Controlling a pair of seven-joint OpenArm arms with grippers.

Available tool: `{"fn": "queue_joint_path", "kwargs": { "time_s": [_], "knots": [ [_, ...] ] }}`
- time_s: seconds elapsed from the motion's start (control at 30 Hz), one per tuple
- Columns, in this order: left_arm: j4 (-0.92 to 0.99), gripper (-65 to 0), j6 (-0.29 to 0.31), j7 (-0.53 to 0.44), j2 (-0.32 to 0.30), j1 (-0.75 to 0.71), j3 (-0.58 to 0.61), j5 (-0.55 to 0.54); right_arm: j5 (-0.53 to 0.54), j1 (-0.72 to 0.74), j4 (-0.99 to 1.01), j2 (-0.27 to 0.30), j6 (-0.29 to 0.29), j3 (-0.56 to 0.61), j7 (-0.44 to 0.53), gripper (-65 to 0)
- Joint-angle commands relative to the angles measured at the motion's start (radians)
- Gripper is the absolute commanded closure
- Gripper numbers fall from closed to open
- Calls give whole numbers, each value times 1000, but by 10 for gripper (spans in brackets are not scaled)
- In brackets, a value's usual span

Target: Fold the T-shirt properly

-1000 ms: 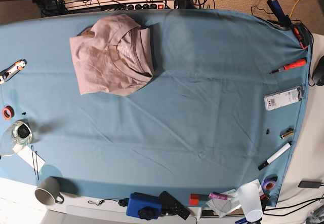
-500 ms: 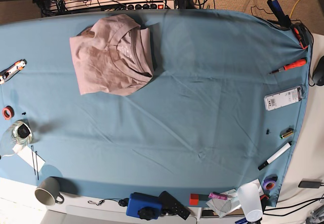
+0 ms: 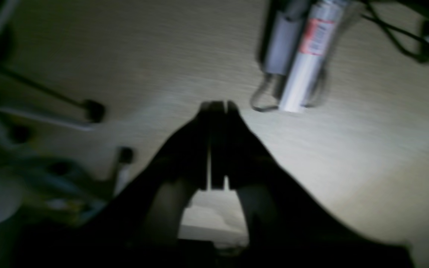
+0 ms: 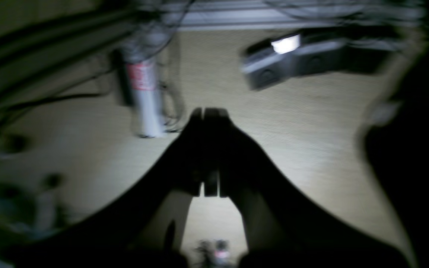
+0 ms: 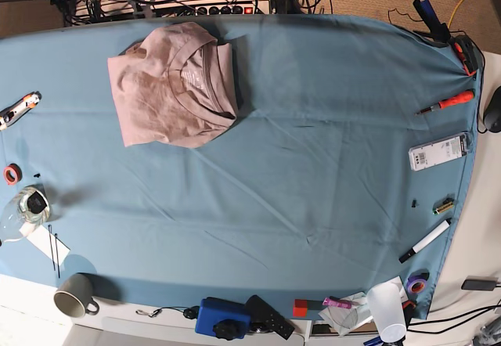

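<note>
The pink-beige T-shirt (image 5: 174,84) lies folded into a compact rectangle at the back left of the blue table cloth (image 5: 313,150), collar up and towards the right. No gripper touches it. In the left wrist view my left gripper (image 3: 217,107) is shut and empty, over a beige floor behind the table. In the right wrist view my right gripper (image 4: 209,111) is also shut and empty over the same floor. Both wrist views are dark and blurred, and neither shows the T-shirt.
Tools line the table's right edge: a red screwdriver (image 5: 448,102), a white packet (image 5: 437,152), a marker (image 5: 425,241). On the left are a utility knife (image 5: 19,107), a tape roll (image 5: 11,174) and a glass (image 5: 30,205). A grey mug (image 5: 74,294), a blue box (image 5: 222,318) and a white cup (image 5: 387,308) stand at the front.
The T-shirt has not moved. Small arm parts beyond the table's back edge have shifted a little between frames.
</note>
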State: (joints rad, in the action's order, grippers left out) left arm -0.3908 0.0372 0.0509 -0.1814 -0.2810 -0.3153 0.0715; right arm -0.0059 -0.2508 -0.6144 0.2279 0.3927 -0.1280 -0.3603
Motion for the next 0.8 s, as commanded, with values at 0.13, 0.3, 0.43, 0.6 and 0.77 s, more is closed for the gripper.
{"fn": "queue_joint_path", "kwargs": {
  "time_s": [0.13,0.3,0.43,0.6,0.77],
  "knots": [
    [28,0,-67,-85,-2,23,-2,3,-82,44,33,10,-189,116,121,0],
    [26,0,-67,-86,-2,26,-2,-18,-85,55,34,10,-211,198,136,0],
    [26,0,-68,-87,-2,27,-2,-39,-85,54,34,10,-211,199,165,0],
    [26,0,-67,-104,3,26,-2,-38,-45,69,34,11,-211,198,179,0],
    [26,0,-68,-104,12,26,-2,-38,-9,84,34,17,-210,198,174,0]
  ]
}}
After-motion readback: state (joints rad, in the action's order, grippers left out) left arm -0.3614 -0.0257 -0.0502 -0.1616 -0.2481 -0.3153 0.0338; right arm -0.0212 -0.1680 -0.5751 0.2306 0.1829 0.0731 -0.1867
